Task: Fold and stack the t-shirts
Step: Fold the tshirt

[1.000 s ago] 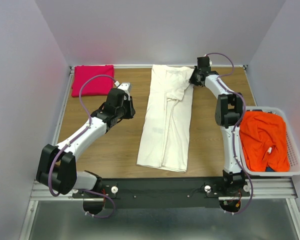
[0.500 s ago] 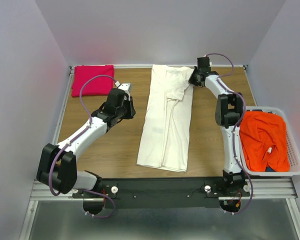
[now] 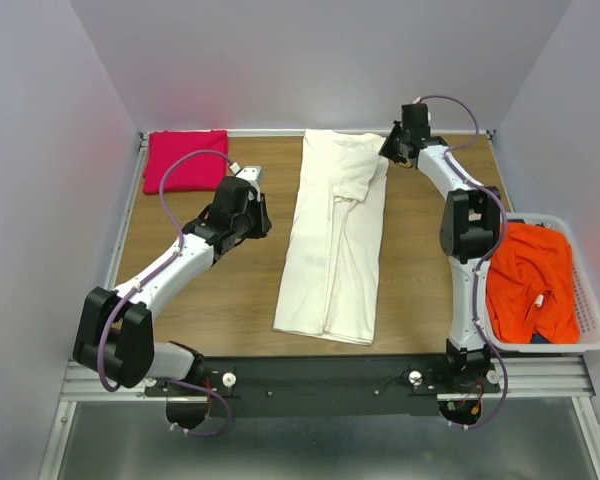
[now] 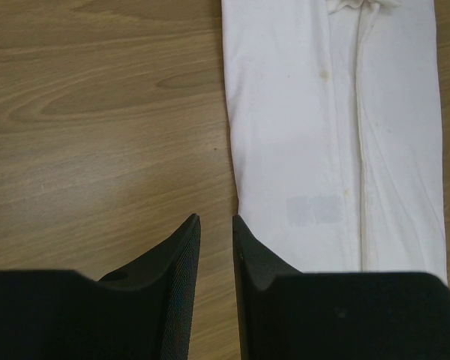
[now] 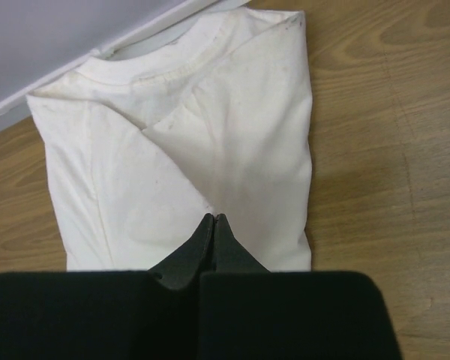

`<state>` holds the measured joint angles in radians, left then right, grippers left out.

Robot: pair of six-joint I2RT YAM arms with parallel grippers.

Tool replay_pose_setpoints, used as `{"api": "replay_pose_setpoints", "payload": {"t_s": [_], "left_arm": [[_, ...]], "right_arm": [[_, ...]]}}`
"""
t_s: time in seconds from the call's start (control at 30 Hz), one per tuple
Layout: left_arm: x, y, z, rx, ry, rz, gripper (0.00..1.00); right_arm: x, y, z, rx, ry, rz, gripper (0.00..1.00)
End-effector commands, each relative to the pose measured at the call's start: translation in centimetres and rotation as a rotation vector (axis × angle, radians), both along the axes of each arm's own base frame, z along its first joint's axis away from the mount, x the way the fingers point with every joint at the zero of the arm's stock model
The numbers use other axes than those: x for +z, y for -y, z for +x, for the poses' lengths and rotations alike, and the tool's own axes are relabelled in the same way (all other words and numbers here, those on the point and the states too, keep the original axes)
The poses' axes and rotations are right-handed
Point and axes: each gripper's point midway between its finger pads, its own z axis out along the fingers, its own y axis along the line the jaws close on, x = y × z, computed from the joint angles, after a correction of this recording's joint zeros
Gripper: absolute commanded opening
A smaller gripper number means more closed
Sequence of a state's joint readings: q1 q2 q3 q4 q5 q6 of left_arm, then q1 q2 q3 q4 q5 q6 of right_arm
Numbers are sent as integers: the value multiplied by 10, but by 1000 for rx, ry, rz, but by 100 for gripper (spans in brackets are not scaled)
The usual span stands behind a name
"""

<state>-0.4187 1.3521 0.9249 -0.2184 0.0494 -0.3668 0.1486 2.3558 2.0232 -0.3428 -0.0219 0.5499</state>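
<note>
The cream-white t-shirt [image 3: 335,240] lies flat in the middle of the table, folded lengthwise into a long strip with its collar at the back. It shows in the left wrist view [image 4: 330,135] and the right wrist view [image 5: 210,135]. My right gripper [image 3: 390,150] [image 5: 214,216] is shut on the shirt's cloth, holding it up near the back right corner. My left gripper [image 3: 260,215] [image 4: 214,219] is slightly open and empty, over bare wood just left of the shirt's left edge. The magenta-pink t-shirt [image 3: 185,160] lies folded at the back left. The orange-red t-shirt [image 3: 528,280] is crumpled in the basket.
The white plastic laundry basket [image 3: 592,315] stands at the right edge of the table. White walls close in the back and both sides. Bare wood [image 3: 230,290] lies between the pink shirt and the cream one.
My right gripper has lifted the cream shirt's cloth near its back right corner. The left arm and the other shirts have not moved.
</note>
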Motion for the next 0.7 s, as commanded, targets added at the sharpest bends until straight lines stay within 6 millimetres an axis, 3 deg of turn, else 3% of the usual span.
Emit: {"api": "replay_pose_setpoints", "payload": {"t_s": [0.0, 0.03, 0.4, 0.67], "left_arm": [[2, 1, 0, -20, 16, -14, 32], [2, 1, 0, -19, 14, -15, 32], [2, 2, -1, -23, 14, -16, 32], [3, 2, -1, -27, 15, -20, 32]], "right_arm": [[28, -4, -6, 3, 47, 30, 0], [24, -3, -7, 2, 40, 31, 0], [62, -1, -23, -7, 102, 43, 0], [64, 2, -33, -17, 100, 35, 0]]}}
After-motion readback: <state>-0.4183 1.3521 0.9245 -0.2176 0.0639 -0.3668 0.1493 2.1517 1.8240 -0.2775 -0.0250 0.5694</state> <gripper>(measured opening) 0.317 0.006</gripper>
